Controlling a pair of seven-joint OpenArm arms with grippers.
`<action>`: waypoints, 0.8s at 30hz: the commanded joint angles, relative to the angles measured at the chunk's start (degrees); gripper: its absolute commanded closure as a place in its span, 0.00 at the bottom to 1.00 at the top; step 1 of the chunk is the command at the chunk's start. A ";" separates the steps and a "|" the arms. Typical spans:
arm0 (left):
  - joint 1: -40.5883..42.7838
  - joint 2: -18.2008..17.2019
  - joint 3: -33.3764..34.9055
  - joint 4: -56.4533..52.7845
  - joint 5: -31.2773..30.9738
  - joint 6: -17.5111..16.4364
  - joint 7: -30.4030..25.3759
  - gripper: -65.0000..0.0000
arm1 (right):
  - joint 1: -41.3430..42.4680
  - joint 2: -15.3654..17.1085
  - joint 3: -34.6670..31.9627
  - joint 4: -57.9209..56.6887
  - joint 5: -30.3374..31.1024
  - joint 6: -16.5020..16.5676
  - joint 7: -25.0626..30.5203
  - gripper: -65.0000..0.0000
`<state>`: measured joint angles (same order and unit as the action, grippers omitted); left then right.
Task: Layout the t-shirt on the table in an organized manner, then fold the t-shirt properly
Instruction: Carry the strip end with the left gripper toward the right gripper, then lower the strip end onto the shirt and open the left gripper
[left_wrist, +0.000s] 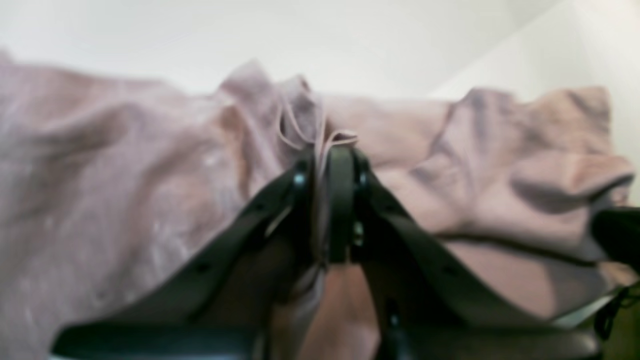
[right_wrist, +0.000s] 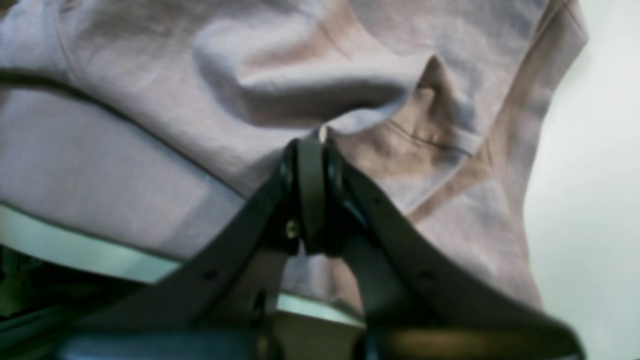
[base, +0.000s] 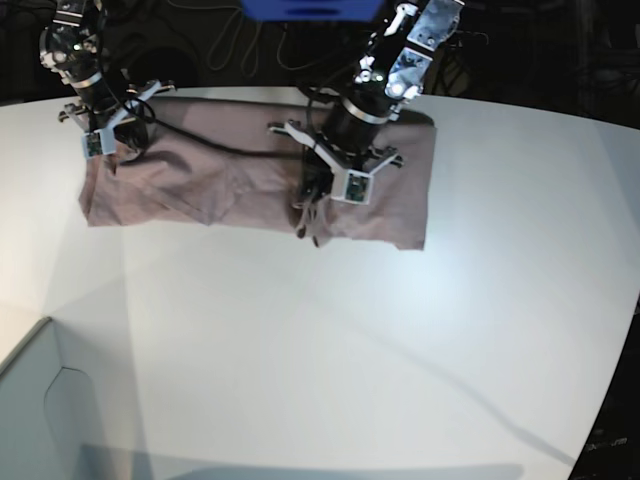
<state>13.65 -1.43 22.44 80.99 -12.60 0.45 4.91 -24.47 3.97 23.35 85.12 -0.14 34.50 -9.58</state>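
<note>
The mauve t-shirt (base: 230, 180) lies as a long rumpled band along the far side of the white table (base: 350, 350). My left gripper (base: 308, 212) is at the band's middle, near its front edge, shut on a raised pinch of cloth. In the left wrist view the left gripper (left_wrist: 326, 150) has thin folds of the t-shirt (left_wrist: 125, 175) squeezed between its fingers. My right gripper (base: 118, 148) is at the band's far left end. In the right wrist view the right gripper (right_wrist: 316, 139) is shut on an edge of the t-shirt (right_wrist: 125, 150).
A pale box-like corner piece (base: 40, 400) stands at the near left. Dark cables and a blue object (base: 310, 8) lie beyond the table's far edge. In the right wrist view the shirt stops slightly short of the table's edge (right_wrist: 75, 250).
</note>
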 joint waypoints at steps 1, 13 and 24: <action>-0.59 0.60 1.26 0.72 0.16 -0.58 -1.61 1.00 | -0.01 0.56 0.25 0.90 0.71 0.36 1.36 1.00; -6.22 0.24 10.84 -4.64 0.16 -0.32 -1.61 1.00 | -0.01 0.56 0.25 0.90 0.71 0.36 1.28 1.00; -7.98 0.60 16.11 -7.45 -0.10 -0.32 -1.17 0.98 | -0.01 0.56 0.25 0.99 0.63 0.36 1.28 1.00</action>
<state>6.04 -1.56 38.35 72.60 -12.64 0.64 4.82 -24.47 3.97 23.35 85.12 -0.16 34.50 -9.63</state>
